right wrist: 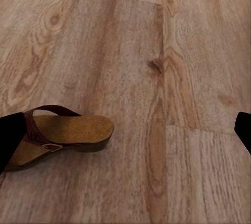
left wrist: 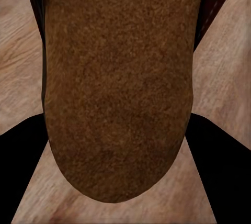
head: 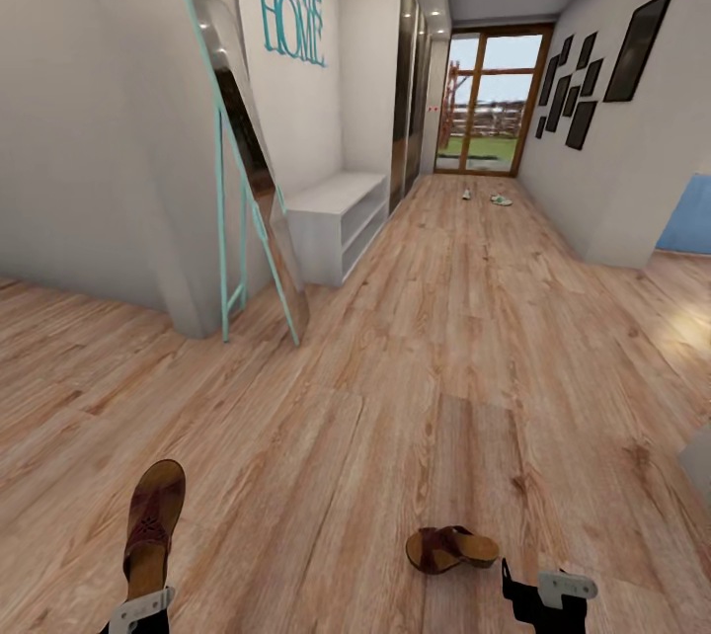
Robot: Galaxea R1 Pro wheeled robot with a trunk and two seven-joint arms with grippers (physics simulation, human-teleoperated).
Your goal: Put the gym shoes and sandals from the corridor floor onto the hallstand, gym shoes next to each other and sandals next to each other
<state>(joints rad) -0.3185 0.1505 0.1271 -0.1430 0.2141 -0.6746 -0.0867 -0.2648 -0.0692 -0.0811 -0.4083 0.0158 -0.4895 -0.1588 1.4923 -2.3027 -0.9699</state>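
L end effector (head: 141,604) pinches one sandal (head: 153,525); 2nd sandal (head: 451,548) on corridor floor just beside spread R end effector (head: 538,591). Next: grab it, carry both to hallstand (head: 336,219) far ahead.

sandals (head: 451,549): brown, tan footbed | floor (head: 415,367): light wood-grain | rack (head: 336,219): pale grey | mirror (head: 247,170): teal-framed

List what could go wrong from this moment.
1. The left gripper holds one sandal by its end, most of it sticking out; it may slip during the long drive to the hallstand.
2. The second sandal lies on the floor just ahead of the open right gripper; rolling forward may knock it.
3. The gym shoes lie far down the corridor, easily forgotten.
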